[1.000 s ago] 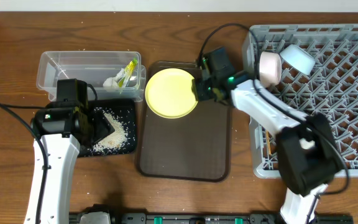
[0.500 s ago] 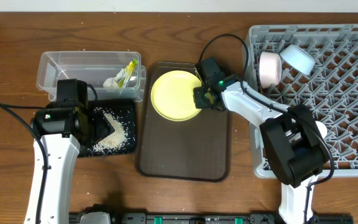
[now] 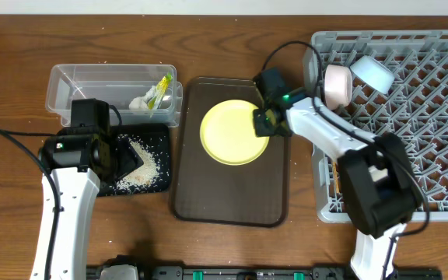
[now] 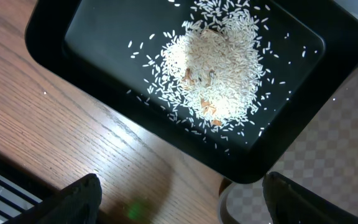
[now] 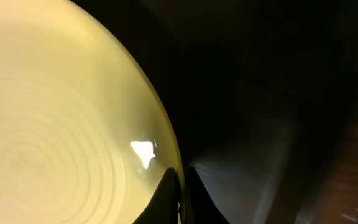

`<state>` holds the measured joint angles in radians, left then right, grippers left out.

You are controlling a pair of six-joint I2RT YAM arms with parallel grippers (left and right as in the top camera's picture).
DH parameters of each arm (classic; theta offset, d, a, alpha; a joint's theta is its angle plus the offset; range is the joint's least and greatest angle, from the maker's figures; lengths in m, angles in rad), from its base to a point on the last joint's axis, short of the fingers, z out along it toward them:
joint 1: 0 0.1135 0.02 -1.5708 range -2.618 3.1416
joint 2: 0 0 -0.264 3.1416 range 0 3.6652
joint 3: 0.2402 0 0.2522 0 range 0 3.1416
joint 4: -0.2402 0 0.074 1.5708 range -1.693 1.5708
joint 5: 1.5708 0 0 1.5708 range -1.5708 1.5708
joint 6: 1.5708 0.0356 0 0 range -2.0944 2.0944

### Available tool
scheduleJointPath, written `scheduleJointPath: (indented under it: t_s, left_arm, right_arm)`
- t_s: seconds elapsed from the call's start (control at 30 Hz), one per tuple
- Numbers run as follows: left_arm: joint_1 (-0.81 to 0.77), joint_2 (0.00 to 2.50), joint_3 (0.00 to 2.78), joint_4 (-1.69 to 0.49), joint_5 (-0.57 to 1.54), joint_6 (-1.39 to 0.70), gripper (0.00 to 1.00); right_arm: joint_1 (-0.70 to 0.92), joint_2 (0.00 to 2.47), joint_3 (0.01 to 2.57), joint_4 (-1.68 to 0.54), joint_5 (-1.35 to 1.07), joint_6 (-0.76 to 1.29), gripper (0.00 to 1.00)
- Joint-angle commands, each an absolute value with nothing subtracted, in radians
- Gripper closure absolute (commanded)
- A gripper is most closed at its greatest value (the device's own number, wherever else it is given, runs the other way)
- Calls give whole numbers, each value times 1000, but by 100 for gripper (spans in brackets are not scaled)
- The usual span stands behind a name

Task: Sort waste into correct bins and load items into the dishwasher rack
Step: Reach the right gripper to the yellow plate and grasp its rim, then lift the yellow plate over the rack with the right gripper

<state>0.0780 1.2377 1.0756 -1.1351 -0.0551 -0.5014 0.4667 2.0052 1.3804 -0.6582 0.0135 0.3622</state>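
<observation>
One round yellow plate [image 3: 234,132], glossy with faint concentric rings, on one dark brown serving tray [image 3: 224,198]; right fingers [image 3: 264,124] pinched shut on its right rim. One shallow black tray [image 3: 164,155] holds one rice heap [image 4: 213,68]; left fingers [image 3: 127,161] wide apart above it, empty. Farther: one clear plastic tub [image 3: 61,78]; two bowls in one grey lattice rack [image 3: 411,155].

The plate [image 3: 232,134] is pale yellow with faint concentric rings, lying on the dark brown serving tray [image 3: 224,194]. Left of that tray, white rice [image 4: 216,74] speckles a glossy black tray [image 4: 86,37]; right of it, the rack [image 3: 434,93] is light grey lattice. The surface [image 3: 22,47] is brown wood grain.
</observation>
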Motion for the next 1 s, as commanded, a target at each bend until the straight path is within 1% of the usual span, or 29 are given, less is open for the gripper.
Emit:
scheduleJointPath:
  t_s: [0.0, 0.2, 0.33, 0.53, 0.63, 0.73, 0.83, 0.97]
  left_arm:
    - [83, 1234, 1082, -1140, -59, -515, 14]
    - [83, 1234, 1082, -1141, -59, -514, 14]
    - [83, 1234, 1082, -1141, -59, -515, 14]
    - [83, 1234, 1082, -1140, -59, -514, 14]
    - [83, 1234, 1082, -1140, -59, -514, 14]
    - [83, 1234, 1082, -1140, -59, -514, 14]
    - [83, 1234, 1082, -1140, -59, -514, 14]
    - [83, 1234, 1082, -1140, -59, -514, 14]
  right_arm:
    - [430, 1869, 1376, -672, 57, 309, 99]
    - [349, 1631, 1376, -728, 142, 228, 99]
    - [282, 1496, 1376, -778, 246, 146, 99]
    - [179, 1355, 1376, -813, 526, 8, 99]
    - [138, 1321, 1376, -805, 681, -99, 99]
    - [101, 1317, 1375, -801, 834, -258, 99]
    - [70, 1325, 1375, -802, 884, -336, 99]
    - [33, 1332, 1375, -817, 883, -361, 99]
